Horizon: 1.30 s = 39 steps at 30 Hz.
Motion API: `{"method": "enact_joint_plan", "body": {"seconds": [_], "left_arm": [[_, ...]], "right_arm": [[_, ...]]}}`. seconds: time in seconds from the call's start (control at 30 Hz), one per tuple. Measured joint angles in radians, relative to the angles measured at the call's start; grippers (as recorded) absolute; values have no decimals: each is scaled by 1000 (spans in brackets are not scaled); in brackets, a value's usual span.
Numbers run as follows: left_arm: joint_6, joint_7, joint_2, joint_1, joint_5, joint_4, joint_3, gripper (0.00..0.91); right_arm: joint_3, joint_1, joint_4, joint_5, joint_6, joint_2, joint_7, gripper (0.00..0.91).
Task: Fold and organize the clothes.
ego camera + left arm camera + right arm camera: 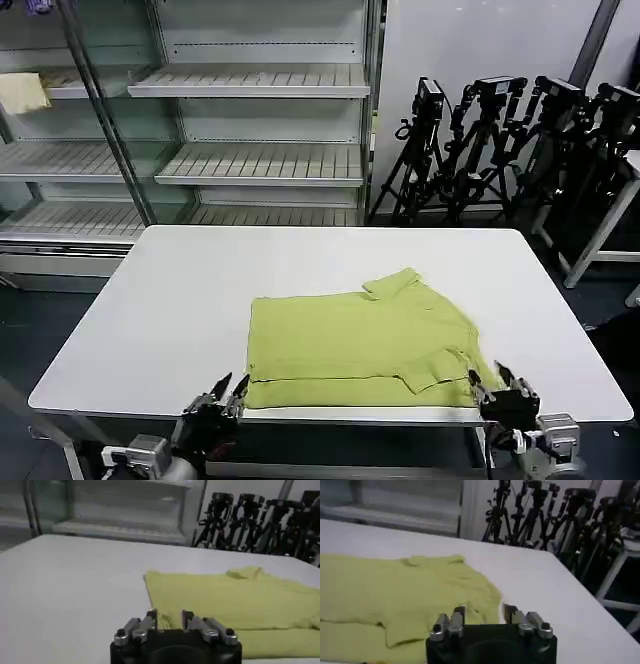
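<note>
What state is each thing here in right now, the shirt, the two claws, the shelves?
Shirt: lying flat on the table, partly folded, collar toward the right side.
Left gripper: open, at the table's near edge by the shirt's near left corner, holding nothing.
Right gripper: open, at the near edge by the shirt's near right corner, holding nothing.
Shelves: bare, except a pale yellow cloth hanging at the far left.

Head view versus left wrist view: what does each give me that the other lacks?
Head only: the right tool open at the lime-green soft fabric shirt's near right corner, its folded sleeve, and a pale yellow cloth on a shelf. Left wrist only: the left tool's open fingers close up at the hem. Both: shirt, far sleeve, white table, tripods.
</note>
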<state>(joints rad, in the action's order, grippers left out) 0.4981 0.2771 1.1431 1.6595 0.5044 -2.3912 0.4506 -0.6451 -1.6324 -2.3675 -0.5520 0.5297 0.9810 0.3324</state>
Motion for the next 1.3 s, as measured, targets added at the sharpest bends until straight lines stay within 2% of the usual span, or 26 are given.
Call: {"method": "enact_joint_plan", "body": {"seconds": [0.27,0.57,0.9,1.3], "left_arm": [[11,45,-60,-92,71,49,5,907],[50,116,-99,-312,143,210,-69,907],[66,171,-85,-560,169,401,-207,907],[74,189,-38,-755,170,562,-330,907]], "right_arm": [[73,216,113,-99,7,-18,45,907],[249,525,311,-214,31,-24,111,907],[430,797,544,-282,43,16,152,907],[567,1017,789,-331,50,90,148,907]]}}
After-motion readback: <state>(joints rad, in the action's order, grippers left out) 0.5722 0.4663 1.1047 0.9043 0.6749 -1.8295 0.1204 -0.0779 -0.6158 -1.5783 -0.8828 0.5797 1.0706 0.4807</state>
